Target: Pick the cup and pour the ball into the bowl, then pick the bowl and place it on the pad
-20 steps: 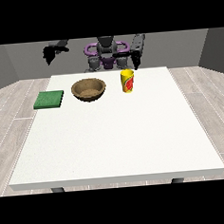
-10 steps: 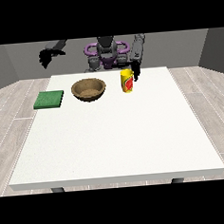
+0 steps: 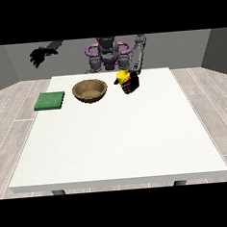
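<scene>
Cup (image 3: 123, 79): yellow with a red patch, seen just to the right of the bowl near the table's far edge; largely covered by the robot hand at the view's right, so its outline and tilt cannot be made out.
Ball: not seen; whatever the cup contains is hidden.
Robot hand at the view's right (image 3: 130, 84): black, laid against the cup with fingers wrapped round it.
Robot hand at the view's left (image 3: 38, 55): raised in the air well to the left of the bowl, beyond the table's far corner, holding nothing; fingers hang relaxed and spread.
Bowl (image 3: 90, 90): brown, wooden-looking, round, upright on the table.
Pad (image 3: 50, 100): green, square, flat on the table, left of the bowl and apart from it.
Table (image 3: 118, 144): large, white.
Room: grey walls, pale plank floor.
</scene>
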Motion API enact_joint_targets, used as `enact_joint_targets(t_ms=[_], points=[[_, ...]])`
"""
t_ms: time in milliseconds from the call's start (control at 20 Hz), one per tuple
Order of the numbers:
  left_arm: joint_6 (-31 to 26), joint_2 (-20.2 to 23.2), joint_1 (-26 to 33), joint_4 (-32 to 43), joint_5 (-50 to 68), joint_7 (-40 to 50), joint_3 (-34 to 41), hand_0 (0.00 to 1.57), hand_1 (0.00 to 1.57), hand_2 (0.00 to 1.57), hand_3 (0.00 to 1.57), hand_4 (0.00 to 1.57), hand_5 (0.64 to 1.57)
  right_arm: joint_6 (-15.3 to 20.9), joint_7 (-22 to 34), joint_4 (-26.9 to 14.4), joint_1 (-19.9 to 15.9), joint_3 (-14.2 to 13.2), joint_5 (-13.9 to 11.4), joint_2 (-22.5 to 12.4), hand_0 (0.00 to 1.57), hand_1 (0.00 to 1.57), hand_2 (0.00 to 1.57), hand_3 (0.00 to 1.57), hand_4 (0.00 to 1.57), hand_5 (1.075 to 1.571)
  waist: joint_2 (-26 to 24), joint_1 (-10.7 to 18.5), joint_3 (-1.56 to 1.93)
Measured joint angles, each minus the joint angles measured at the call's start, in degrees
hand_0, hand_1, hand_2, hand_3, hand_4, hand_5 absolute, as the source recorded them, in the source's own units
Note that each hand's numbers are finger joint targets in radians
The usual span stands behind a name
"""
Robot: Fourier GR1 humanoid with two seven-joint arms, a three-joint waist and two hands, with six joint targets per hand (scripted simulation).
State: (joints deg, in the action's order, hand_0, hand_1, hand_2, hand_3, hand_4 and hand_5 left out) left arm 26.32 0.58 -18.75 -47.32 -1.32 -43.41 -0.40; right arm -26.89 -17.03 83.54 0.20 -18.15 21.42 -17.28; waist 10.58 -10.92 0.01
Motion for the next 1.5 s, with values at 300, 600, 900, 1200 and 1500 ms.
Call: enact_joint_targets(t_ms=[300,600,900,1200,1500], points=[[7.1,-0.1,-3.5,4.3,-4.5,2.5,-2.1,1.32,1.32,1.57,1.57,1.21,1.561,-1.6,2.1,-3.2,-0.5,-2.0,1.9,-2.0,0.00,0.00,0.00,0.00,0.40,1.571,-3.0,0.6,0.08],[15.5,1.9,-10.2,8.3,-16.9,18.2,-9.4,1.32,1.32,1.57,1.57,1.24,1.553,-0.1,8.8,-6.1,-3.3,-2.4,3.1,-4.5,0.00,0.00,0.00,0.00,0.57,1.569,-10.0,1.6,0.14],[19.8,6.8,-19.1,17.9,-33.3,33.2,-18.0,1.17,1.17,1.57,1.35,1.06,1.569,2.6,12.0,-8.1,-6.0,-1.5,1.8,-4.7,0.00,0.00,0.00,0.00,0.63,1.565,-13.2,2.7,0.35],[14.8,5.0,-29.0,25.6,-46.2,50.4,-25.7,1.00,1.00,1.57,1.28,1.05,1.567,3.6,12.6,-12.6,-6.3,-1.9,0.4,-5.2,0.00,0.00,0.00,0.00,0.64,1.565,-17.5,5.4,0.24],[7.8,1.4,-34.5,26.3,-54.1,63.4,-31.3,0.79,0.79,1.57,1.21,1.01,1.568,2.0,9.9,-17.4,-6.3,-3.1,0.1,-5.7,0.00,0.00,0.00,0.00,0.66,1.564,-18.0,6.3,0.11]])
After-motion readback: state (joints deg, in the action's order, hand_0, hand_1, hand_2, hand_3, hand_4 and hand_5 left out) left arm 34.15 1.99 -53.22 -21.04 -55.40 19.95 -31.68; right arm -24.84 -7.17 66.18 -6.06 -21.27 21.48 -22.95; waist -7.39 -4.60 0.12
